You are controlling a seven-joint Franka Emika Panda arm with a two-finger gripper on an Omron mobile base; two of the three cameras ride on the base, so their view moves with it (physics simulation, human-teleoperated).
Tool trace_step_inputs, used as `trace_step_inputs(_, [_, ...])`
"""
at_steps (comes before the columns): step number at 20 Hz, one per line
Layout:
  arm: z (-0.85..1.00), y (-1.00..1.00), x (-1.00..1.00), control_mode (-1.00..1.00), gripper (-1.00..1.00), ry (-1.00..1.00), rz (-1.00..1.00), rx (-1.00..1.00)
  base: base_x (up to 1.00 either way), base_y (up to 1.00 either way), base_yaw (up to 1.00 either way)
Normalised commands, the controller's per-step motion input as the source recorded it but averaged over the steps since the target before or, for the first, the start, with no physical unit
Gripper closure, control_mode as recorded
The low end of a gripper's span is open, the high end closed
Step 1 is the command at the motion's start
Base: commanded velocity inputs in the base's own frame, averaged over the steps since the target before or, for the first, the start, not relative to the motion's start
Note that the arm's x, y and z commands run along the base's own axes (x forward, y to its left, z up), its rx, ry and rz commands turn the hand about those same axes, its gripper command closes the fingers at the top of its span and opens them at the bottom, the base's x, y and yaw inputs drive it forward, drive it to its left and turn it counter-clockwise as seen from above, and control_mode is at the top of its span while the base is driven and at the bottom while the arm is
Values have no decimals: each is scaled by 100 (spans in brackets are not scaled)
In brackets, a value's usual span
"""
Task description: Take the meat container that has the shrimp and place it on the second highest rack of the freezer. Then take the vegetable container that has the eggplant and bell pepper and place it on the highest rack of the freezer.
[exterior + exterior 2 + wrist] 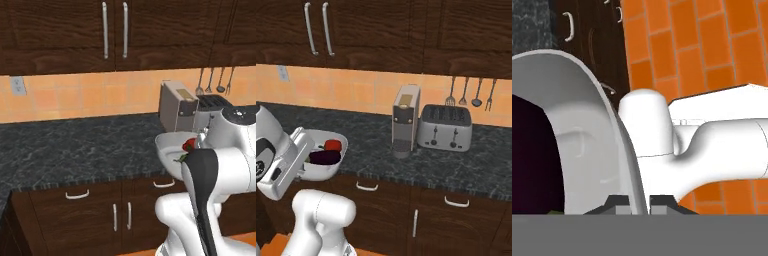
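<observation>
Gripper (639, 204) is clamped narrow on the rim of the vegetable container (323, 170); in the hand view the white wall runs straight down between the two dark fingertips (618, 202). The bowl hangs off the counter edge (421, 175), in front of the lower cabinet doors (120, 215), level with the countertop. Left to right from the gripper in the right base view: the eggplant (325, 157) lies dark across the bowl just beside the hand, the bell pepper (333, 145) sits behind it toward the far rim, then open black granite counter (368, 137), then the tall grey coffee machine (405, 120) well to the right, the silver toaster (446, 127) touching or just beside it, and utensils (470, 92) hanging on the orange backsplash (356, 92) above. Wall outlet (283, 73) is up and behind the hand. Dark upper cabinets (381, 30) with bar handles (318, 27) overhead. In the left base view the robot's forearm (202, 190) covers most of the bowl; the red pepper peeks past it. Nothing sits between bowl and counter edge apart from the robot's own body. Arm pose: folded low and close to the base, wrist rolled so the hand grips the bowl's near-left rim from the side, hand camera looking down at orange floor tiles (712, 45).
</observation>
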Motion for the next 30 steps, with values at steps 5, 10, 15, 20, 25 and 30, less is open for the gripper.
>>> trace_step_inputs(5, [0, 0, 0, 100, 100, 0, 0, 0, -25, -16, -57])
trace_step_inputs(10, [0, 0, 0, 100, 100, 0, 0, 0, -1, -2, -67])
trace_step_inputs(15, [0, 0, 0, 100, 100, 0, 0, 0, 0, 0, -75])
trace_step_inputs(20, [0, 0, 0, 100, 100, 0, 0, 0, 0, 0, -78])
trace_step_inputs(25, [0, 0, 0, 100, 100, 0, 0, 0, 6, -23, -69])
trace_step_inputs(30, [0, 0, 0, 100, 100, 0, 0, 0, 35, -53, -61])
